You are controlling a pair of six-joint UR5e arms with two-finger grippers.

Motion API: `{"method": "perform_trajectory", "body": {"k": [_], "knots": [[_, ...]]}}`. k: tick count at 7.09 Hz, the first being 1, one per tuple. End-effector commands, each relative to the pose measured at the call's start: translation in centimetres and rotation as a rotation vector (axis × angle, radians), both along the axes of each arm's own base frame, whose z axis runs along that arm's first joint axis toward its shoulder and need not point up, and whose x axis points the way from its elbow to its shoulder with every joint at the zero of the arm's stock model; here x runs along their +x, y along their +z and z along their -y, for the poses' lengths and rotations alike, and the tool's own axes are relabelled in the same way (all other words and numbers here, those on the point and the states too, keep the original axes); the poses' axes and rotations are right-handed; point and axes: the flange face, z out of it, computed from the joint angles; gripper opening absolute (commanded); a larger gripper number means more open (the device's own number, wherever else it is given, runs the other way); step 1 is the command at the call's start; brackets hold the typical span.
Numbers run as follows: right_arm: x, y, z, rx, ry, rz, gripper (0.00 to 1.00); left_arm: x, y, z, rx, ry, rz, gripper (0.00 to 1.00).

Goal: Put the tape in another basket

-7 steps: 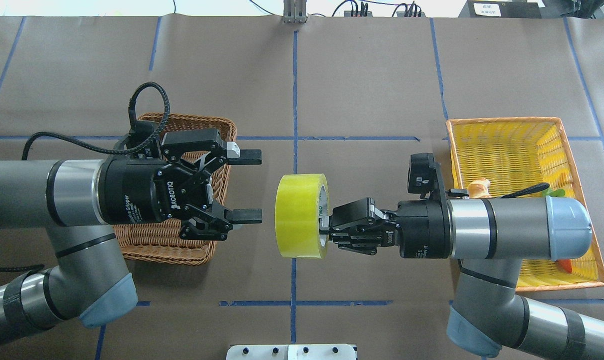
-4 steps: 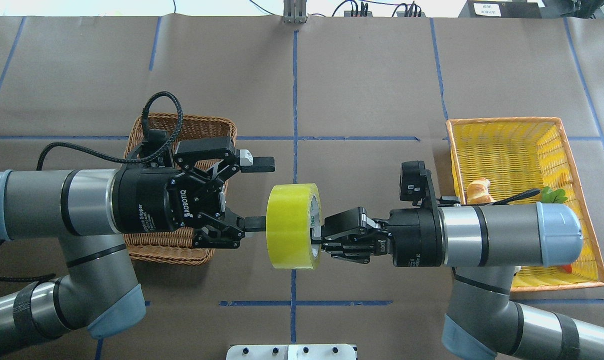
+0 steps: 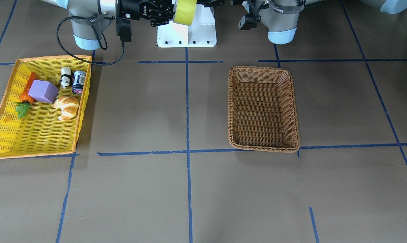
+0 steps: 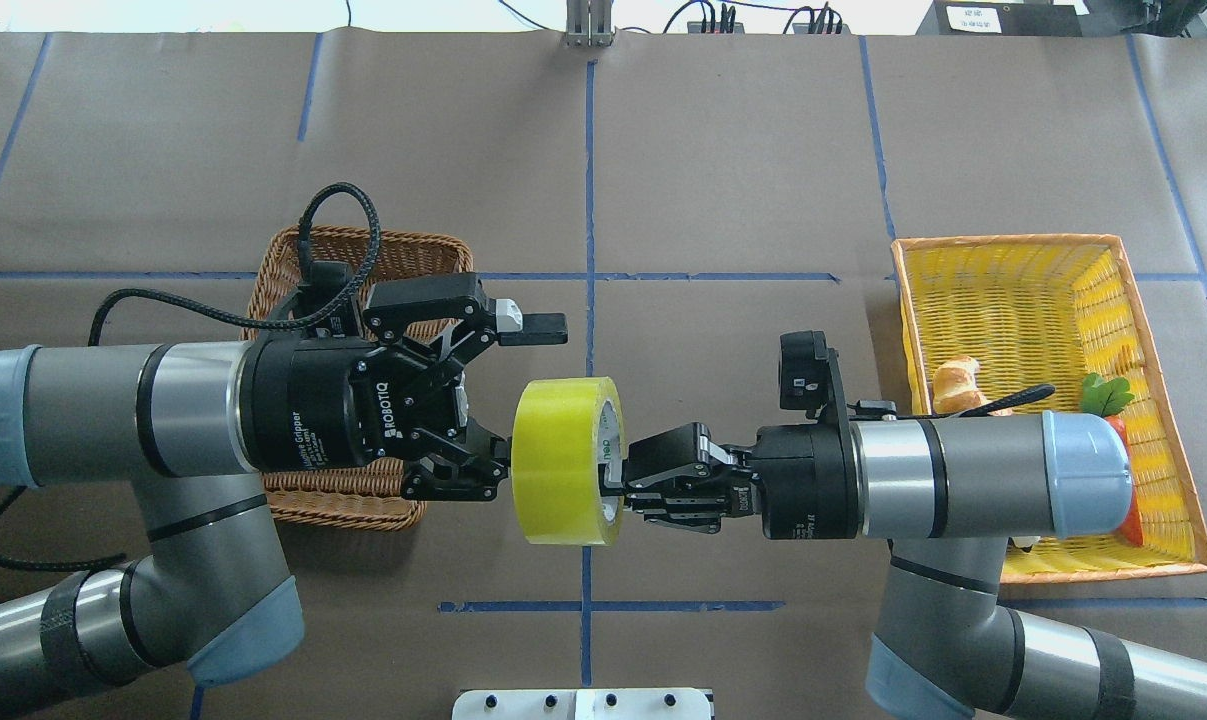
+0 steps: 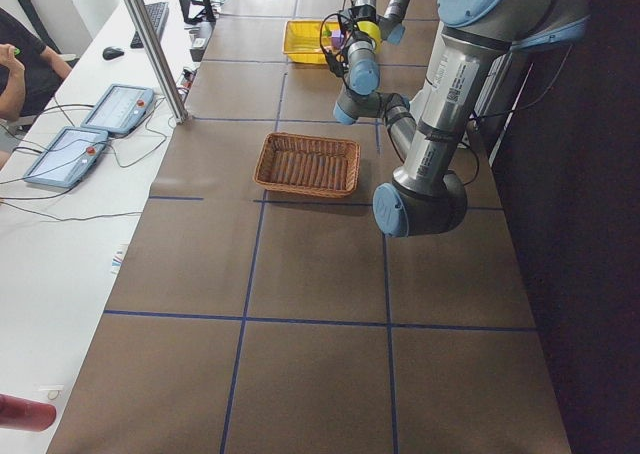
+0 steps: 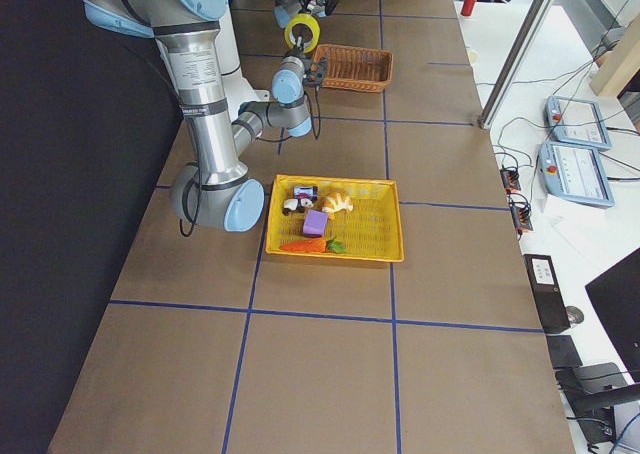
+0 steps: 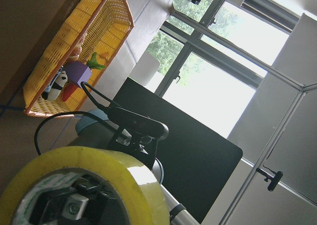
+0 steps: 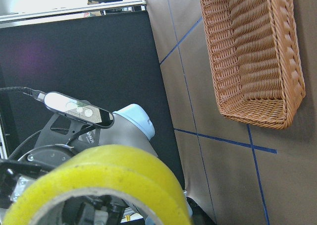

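Tape (image 4: 561, 462) is looking light, stiff, slick-faced; right gripper (image 4: 618, 478) is pinching its ring wall, left gripper (image 4: 538, 392) is gaping beside it, probably taking that wall too.

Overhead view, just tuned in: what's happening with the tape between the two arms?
It looks like a mid-air handover. The right tool is shut on the tape, gripping it from the core side and holding it up between the arms. The left tool is open at the roll's other face. One of its fingers is above the roll and the other is hidden behind it, apparently at the core, and it has not closed. The brown basket beneath the left arm is empty, so the tape is not yet delivered.
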Motion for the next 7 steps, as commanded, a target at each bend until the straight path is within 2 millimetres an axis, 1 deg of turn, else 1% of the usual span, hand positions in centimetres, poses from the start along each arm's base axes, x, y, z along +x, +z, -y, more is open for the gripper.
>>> {"method": "perform_trajectory", "body": {"k": [1,3,4,7], "knots": [[-0.51,-0.23,-0.11,0.000,-0.004,0.003,0.02,0.35,-0.18,-0.35,-0.007,0.003,-0.006,1.00],[-0.36,-0.22,-0.18,0.002,-0.006,0.010,0.02,0.46,0.01,-0.38,-0.009,0.004,-0.002,0.98],[-0.30,-0.23,-0.21,0.004,-0.006,0.014,0.03,0.46,0.08,-0.38,-0.009,0.004,-0.001,0.92],[-0.23,-0.16,-0.15,0.004,-0.005,0.014,0.06,0.46,0.26,-0.46,-0.009,0.005,0.002,0.61]]}}
